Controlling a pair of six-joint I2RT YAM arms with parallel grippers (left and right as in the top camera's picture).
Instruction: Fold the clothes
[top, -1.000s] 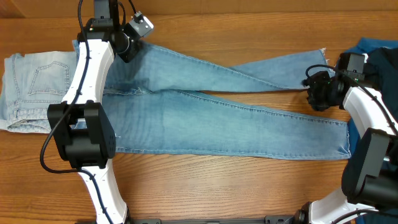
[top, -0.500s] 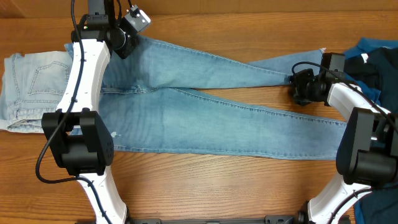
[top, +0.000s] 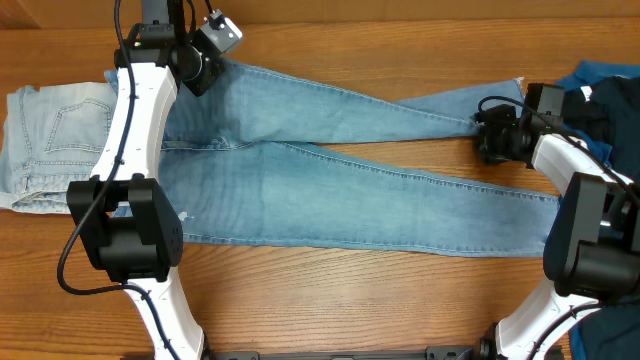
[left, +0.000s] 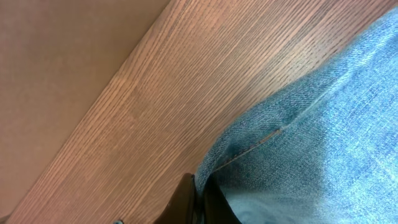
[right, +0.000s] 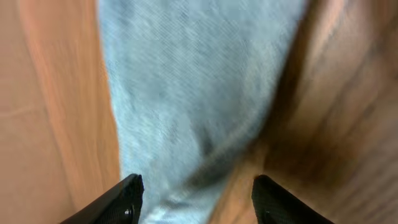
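Note:
A long pair of mid-blue jeans (top: 330, 180) lies spread across the table, waist at the left and both legs running right. My left gripper (top: 203, 68) is at the waist's far corner, shut on the denim edge (left: 249, 146); in the left wrist view the gripper (left: 199, 190) pinches that folded hem. My right gripper (top: 488, 136) hovers at the end of the far leg, near its hem. In the right wrist view the gripper (right: 198, 194) is open, its fingertips (right: 132, 191) straddling the blurred leg fabric (right: 186, 93).
Paler folded jeans (top: 50, 140) lie at the table's left edge, partly under the left arm. A deep-blue top (top: 605, 85) is heaped at the far right behind the right arm. Bare wood table (top: 330, 290) shows in front of the jeans.
The left gripper barely moved, keeping hold of the waist corner, and is now still. The right gripper swung left along the far leg's end, then eased back right, jaws still apart.

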